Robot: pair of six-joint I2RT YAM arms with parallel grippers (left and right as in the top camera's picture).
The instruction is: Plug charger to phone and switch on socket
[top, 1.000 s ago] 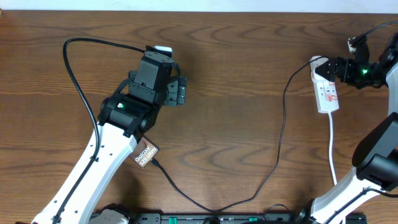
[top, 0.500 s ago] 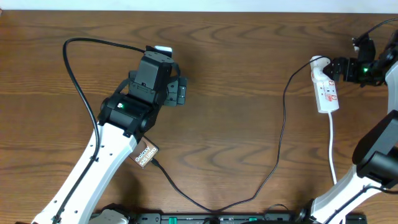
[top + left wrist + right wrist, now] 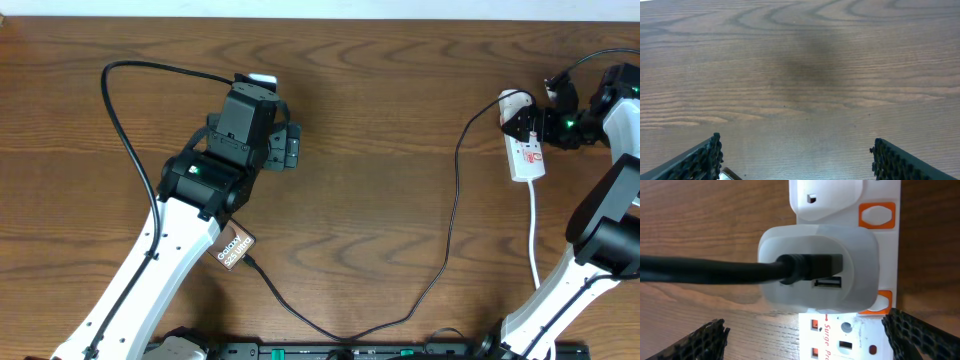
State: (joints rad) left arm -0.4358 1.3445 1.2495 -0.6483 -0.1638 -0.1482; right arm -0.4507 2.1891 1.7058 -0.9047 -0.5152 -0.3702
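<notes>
The white socket [image 3: 526,152] lies at the right; a rounded white plug [image 3: 817,270] sits in it with the black charger cable [image 3: 705,272] running left. Orange switches [image 3: 877,215] flank that plug. My right gripper [image 3: 807,330] hangs open just above the strip, one finger on each side of it. The charger [image 3: 447,255] loops across the table to the phone [image 3: 233,247], whose printed end shows below my left arm; its tip meets the phone's end, and I cannot tell if it is seated. My left gripper [image 3: 795,141] is open over bare wood, a phone corner [image 3: 725,174] beside its left finger.
A white cord [image 3: 535,235] leaves the socket toward the near edge. A second black cable [image 3: 112,100] arcs round the left arm at the far left. The right arm's base [image 3: 600,270] stands near the right edge.
The right wrist has turned and moved down, closer over the socket's plug end. The left arm, phone and cable have not moved.
</notes>
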